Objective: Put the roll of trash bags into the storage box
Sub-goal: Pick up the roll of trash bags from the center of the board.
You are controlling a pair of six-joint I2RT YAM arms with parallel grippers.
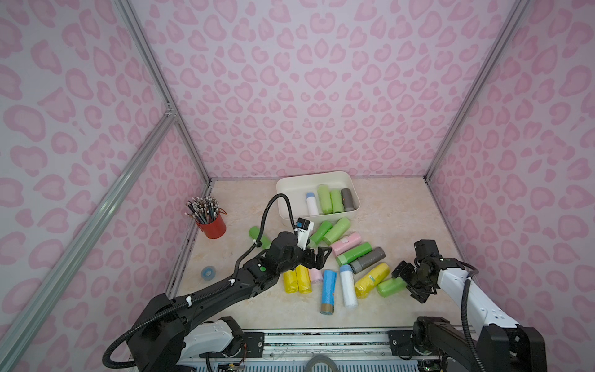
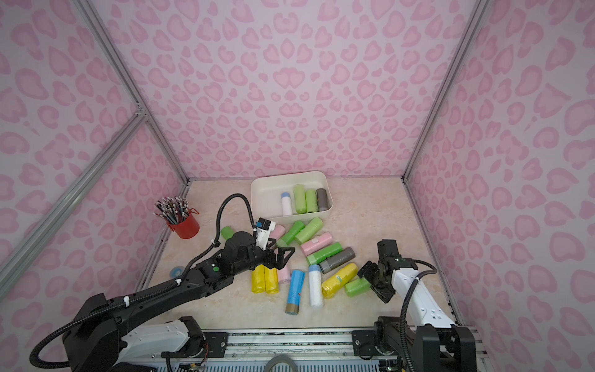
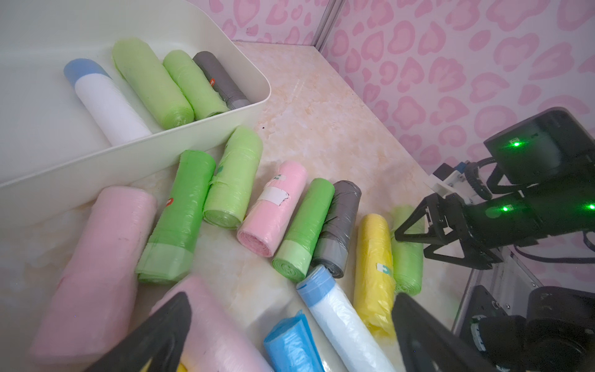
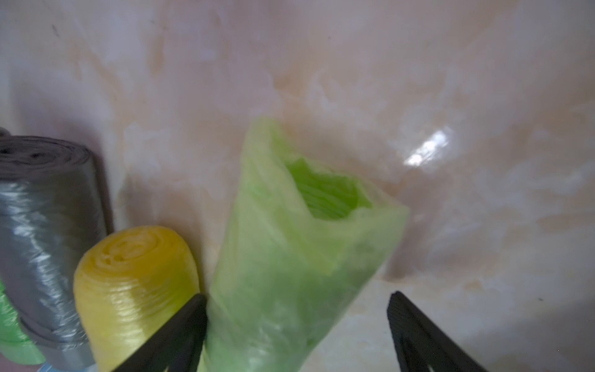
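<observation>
The cream-white storage box (image 1: 284, 188) (image 2: 259, 190) (image 3: 135, 161) stands at the back and holds several rolls. A loose pile of rolls of trash bags lies in front of it. The pile's rightmost piece is a light green roll (image 1: 389, 287) (image 2: 355, 286) (image 4: 299, 257), beside a yellow roll (image 1: 372, 279) (image 4: 135, 283). My right gripper (image 1: 404, 285) (image 2: 372, 283) (image 4: 296, 322) is open and straddles that green roll. One finger touches its side next to the yellow roll; the other stands apart. My left gripper (image 1: 322, 256) (image 2: 285, 254) (image 3: 289, 338) hovers open and holds nothing above the pink, blue and white rolls.
A red pencil cup (image 1: 212, 224) stands at the left wall, with a lone green roll (image 1: 256, 233) near it. A blue tape ring (image 1: 208, 273) lies inside the left rail. Pink patterned walls close three sides. Bare tabletop (image 1: 402, 219) lies right of the box.
</observation>
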